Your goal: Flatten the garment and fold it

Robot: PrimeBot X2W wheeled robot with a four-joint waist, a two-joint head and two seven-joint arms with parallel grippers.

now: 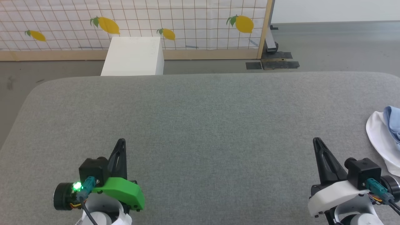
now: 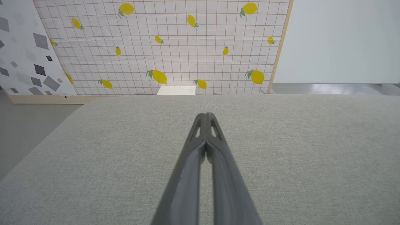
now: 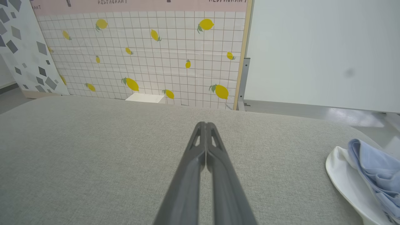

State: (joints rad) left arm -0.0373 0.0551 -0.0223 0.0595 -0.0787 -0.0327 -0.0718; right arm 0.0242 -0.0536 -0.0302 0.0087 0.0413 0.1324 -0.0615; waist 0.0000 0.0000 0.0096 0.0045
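The garment (image 1: pixel 387 137) is a crumpled light blue shirt with a white part, lying at the right edge of the grey padded table (image 1: pixel 206 125); the picture's edge cuts it off. In the right wrist view the garment (image 3: pixel 368 175) lies low on the right. My right gripper (image 1: pixel 316 141) is shut and empty, just left of the garment and apart from it. My left gripper (image 1: pixel 122 142) is shut and empty at the lower left, far from the garment. Each wrist view shows its own gripper with fingers pressed together: left gripper (image 2: pixel 205 116), right gripper (image 3: pixel 205 125).
A white box (image 1: pixel 132 56) stands on the floor beyond the table's far edge. Behind it is a lemon-print panel (image 1: pixel 134 25) with a wooden frame. Grey floor lies to the far right, with a dark metal foot (image 1: pixel 278 62).
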